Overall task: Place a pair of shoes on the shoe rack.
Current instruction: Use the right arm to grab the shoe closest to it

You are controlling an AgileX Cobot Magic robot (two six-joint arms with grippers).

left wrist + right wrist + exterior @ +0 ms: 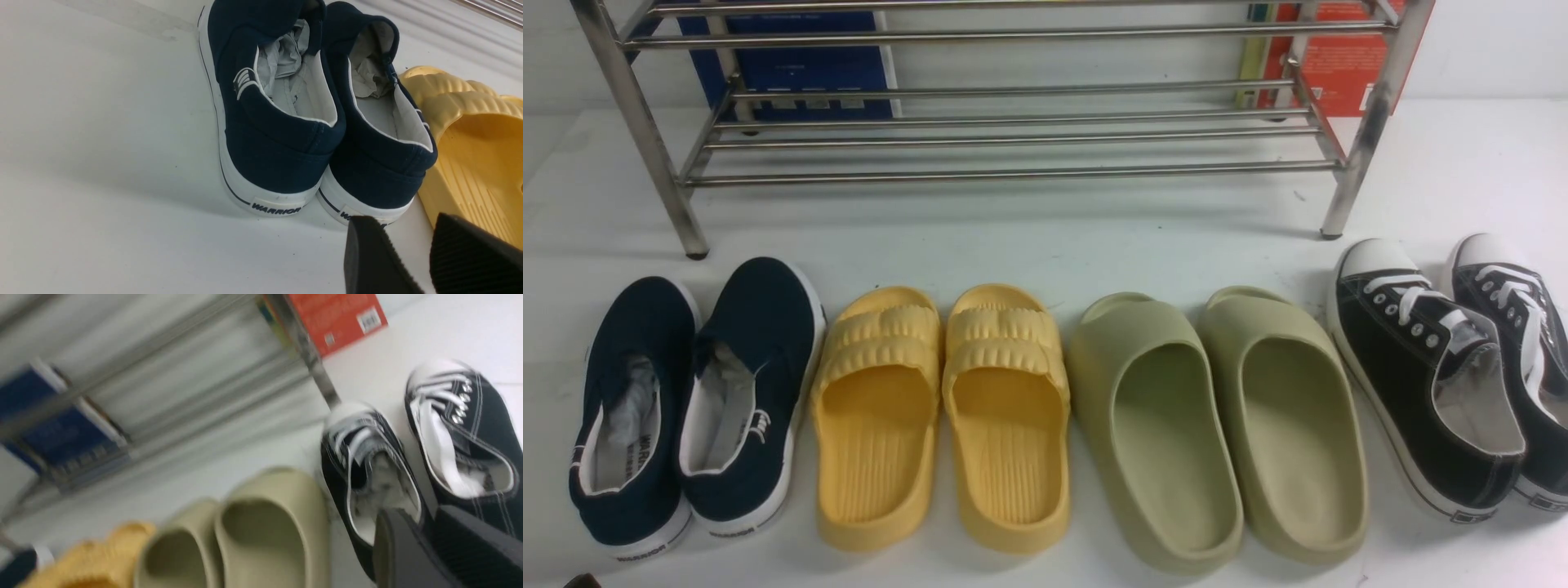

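Though they stand off the rack (pixel 1013 173), the black sneakers (pixel 1425 384) sit side by side on the white table (pixel 1045 245) at the far right of the row. Their toes point toward the rack's right leg, with the green slippers (pixel 1217 425) just beside them. Each has a white toe cap, white laces, metal eyelets and a white-edged sole. The right gripper (pixel 416 514) hangs near one sneaker's heel, jaws apart and empty. The left gripper (pixel 404 224) is by the navy shoes (pixel 286 122), jaws likewise parted.
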